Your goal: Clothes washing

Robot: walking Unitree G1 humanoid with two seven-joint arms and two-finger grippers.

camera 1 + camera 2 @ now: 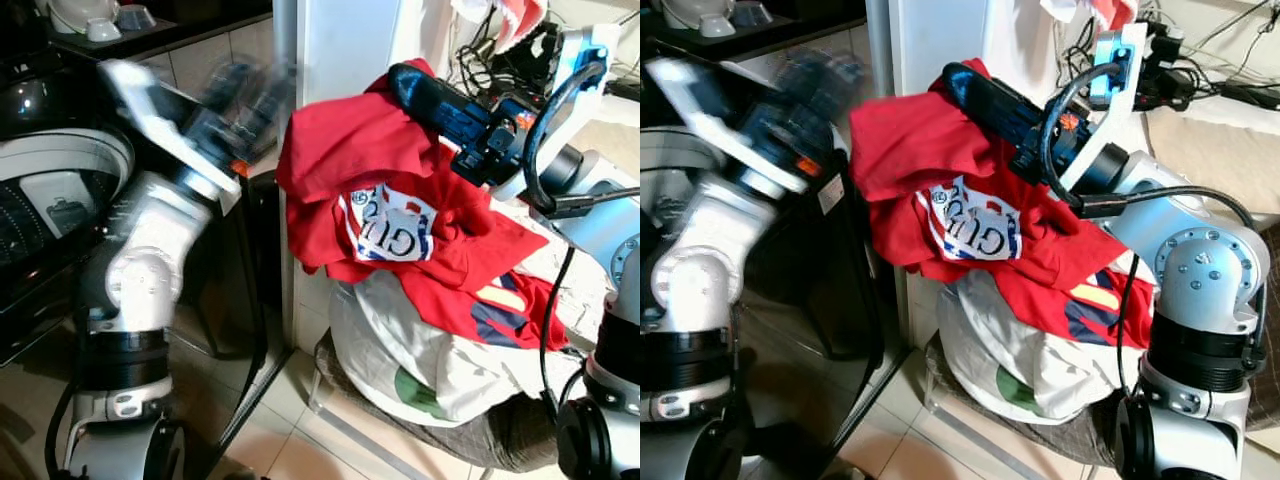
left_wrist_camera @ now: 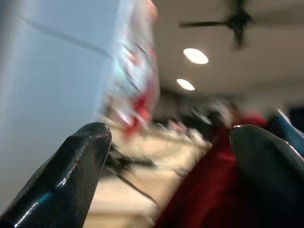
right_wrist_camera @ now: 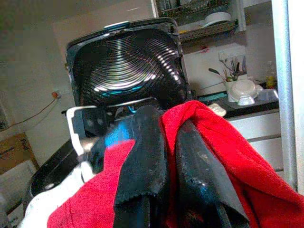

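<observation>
My right claw [image 1: 405, 80] is up high, and its two black fingers [image 3: 190, 161] are pinched tight on a red shirt [image 1: 390, 190]. The shirt hangs down from my claw in a big bunch. It has a white patch with letters [image 1: 395, 225] on the front. In my right wrist view, red cloth is folded over and between my fingers, with a bit of dark cloth on one finger.

The bottom of the red shirt rests on a pile of clothes. A white cloth with a green spot [image 1: 420, 370] sits right under the red shirt, on a cushioned seat with metal legs.

The washing machine [image 1: 50, 190] is on the left side of the red shirt, well apart from it. Its lid [image 3: 128, 66] stands open, dark and shiny with wavy lines.

My left claw [image 1: 250, 85] is raised too, just beside the red shirt, between it and the washing machine. It looks blurry. Its two fingers [image 2: 71, 175] are spread apart and hold nothing. Some red cloth shows near one of them.

A white post [image 1: 340, 60] stands behind the red shirt. A shelf with white bowls [image 1: 100, 20] is above the washing machine.
</observation>
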